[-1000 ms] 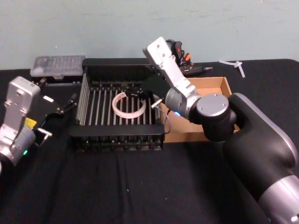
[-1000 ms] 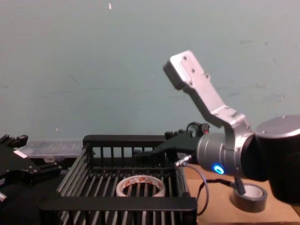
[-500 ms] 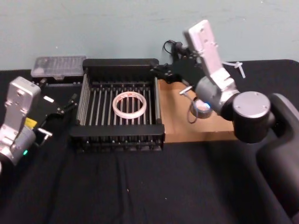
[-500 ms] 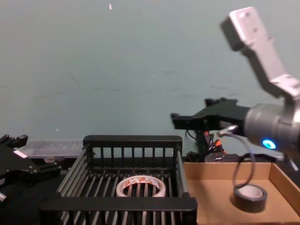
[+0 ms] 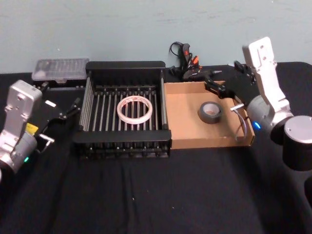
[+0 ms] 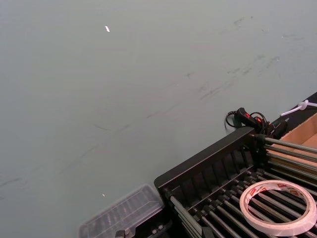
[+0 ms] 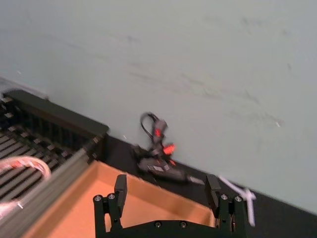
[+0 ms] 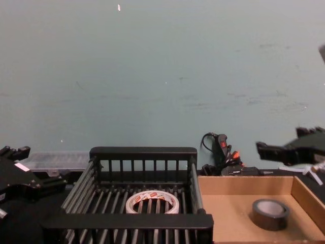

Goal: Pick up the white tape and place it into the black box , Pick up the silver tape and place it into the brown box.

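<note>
Black box (image 5: 124, 65) holds the white tape (image 5: 134, 108); brown box (image 5: 187, 139) holds the silver tape (image 5: 210, 112). Both placed, so right gripper (image 5: 218, 86), jaws spread and empty, should retreat clear of the wall; left gripper (image 5: 68, 112), jaws open, stays parked

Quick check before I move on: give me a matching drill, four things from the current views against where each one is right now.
Things:
1. white tape
2. silver tape
3. right gripper
4. left gripper

Places:
A. flat on the brown box floor
B. above the table left of the black box
C. on the black box's bars
D. open, above the brown box's far right corner

Pairs: 1-C, 2-A, 3-D, 4-B
</note>
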